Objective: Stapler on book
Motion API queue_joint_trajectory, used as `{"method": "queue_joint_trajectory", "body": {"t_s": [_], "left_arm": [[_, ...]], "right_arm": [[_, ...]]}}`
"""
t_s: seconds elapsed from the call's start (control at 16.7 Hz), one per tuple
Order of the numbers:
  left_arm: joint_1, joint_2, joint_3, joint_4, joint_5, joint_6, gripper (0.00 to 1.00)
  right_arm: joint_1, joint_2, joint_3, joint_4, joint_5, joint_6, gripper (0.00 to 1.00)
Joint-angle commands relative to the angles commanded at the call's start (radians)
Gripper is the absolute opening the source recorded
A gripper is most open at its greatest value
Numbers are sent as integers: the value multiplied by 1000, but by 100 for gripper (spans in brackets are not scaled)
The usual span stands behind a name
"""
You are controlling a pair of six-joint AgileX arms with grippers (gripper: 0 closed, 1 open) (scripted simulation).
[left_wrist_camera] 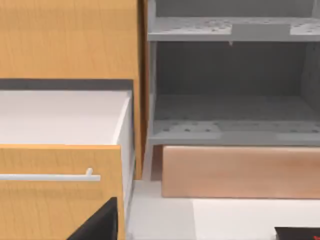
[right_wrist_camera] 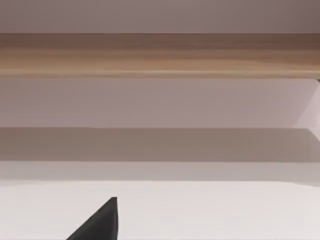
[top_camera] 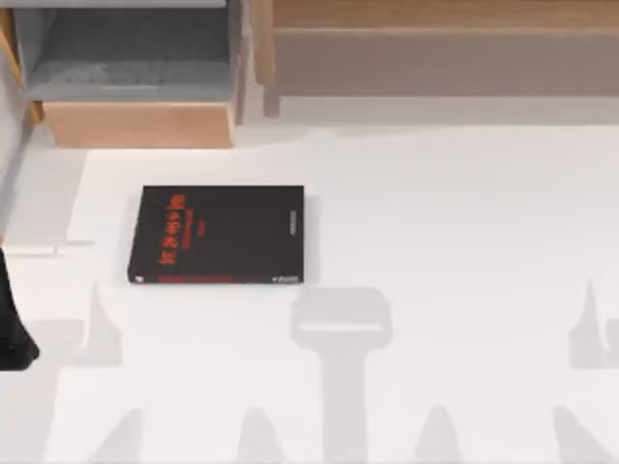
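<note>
Black red-lettered book (top_camera: 218, 235), flat.

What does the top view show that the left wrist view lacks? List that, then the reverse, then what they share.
Top view: the book's full cover with red lettering, and my left arm at the left edge. Left wrist view: an open wooden drawer with a bar handle. Shared: the grey shelf unit, its wooden base board, the white table, and one corner of the book.
</note>
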Motion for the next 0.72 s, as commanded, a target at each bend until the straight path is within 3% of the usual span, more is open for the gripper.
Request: {"method": "queue_joint_trajectory", "body": {"t_s": [0.36, 0.72], "left_arm": [[16, 99, 98, -70, -9, -4, 100], [92, 538, 534, -347, -29, -15, 100]], "right_arm": [[0, 0, 0, 0, 0, 0, 100], [0, 0, 0, 0, 0, 0, 100]]}}
